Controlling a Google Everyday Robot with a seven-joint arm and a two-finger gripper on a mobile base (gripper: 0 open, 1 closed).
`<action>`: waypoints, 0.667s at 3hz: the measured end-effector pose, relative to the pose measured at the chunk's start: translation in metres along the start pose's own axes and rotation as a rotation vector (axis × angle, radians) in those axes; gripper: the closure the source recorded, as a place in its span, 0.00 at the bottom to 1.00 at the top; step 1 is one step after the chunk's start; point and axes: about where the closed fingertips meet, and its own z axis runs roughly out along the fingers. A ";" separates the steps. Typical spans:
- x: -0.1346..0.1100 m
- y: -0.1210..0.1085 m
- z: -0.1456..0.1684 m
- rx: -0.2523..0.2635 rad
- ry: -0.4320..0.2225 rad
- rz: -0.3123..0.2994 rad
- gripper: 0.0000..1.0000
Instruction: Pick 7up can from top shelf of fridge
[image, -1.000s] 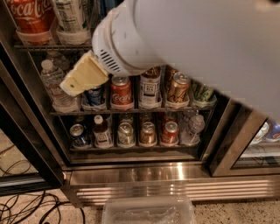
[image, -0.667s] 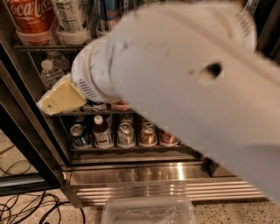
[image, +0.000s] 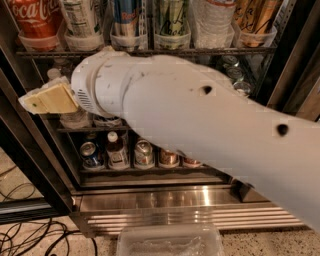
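Note:
The 7up can (image: 80, 17) stands on the top shelf (image: 165, 51) of the fridge (image: 165, 197), second from the left. Its white nutrition-facts panel faces me and it sits in a clear plastic cup. A red Coca-Cola can (image: 32, 17) is to its left and a blue Red Bull can (image: 127, 15) to its right. My gripper (image: 47, 100), beige-tipped, is at the left of the view, below the top shelf and in front of the second rack. It is below and left of the 7up can and holds nothing that I can see. My white arm (image: 210, 130) covers much of the middle racks.
More cans and bottles (image: 172, 20) fill the top shelf to the right. Small cans and bottles (image: 117, 152) stand on the bottom rack. The black door frame (image: 35, 160) runs down the left. Cables (image: 30, 235) lie on the floor, and a clear plastic bin (image: 170, 242) is at the bottom.
My arm has swung left and farther from the camera, and the gripper has moved left in front of the second rack. The cans on the shelves have not moved.

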 end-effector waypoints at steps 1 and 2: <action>-0.020 -0.014 0.008 0.059 -0.109 0.041 0.00; -0.029 -0.023 -0.006 0.152 -0.192 0.043 0.00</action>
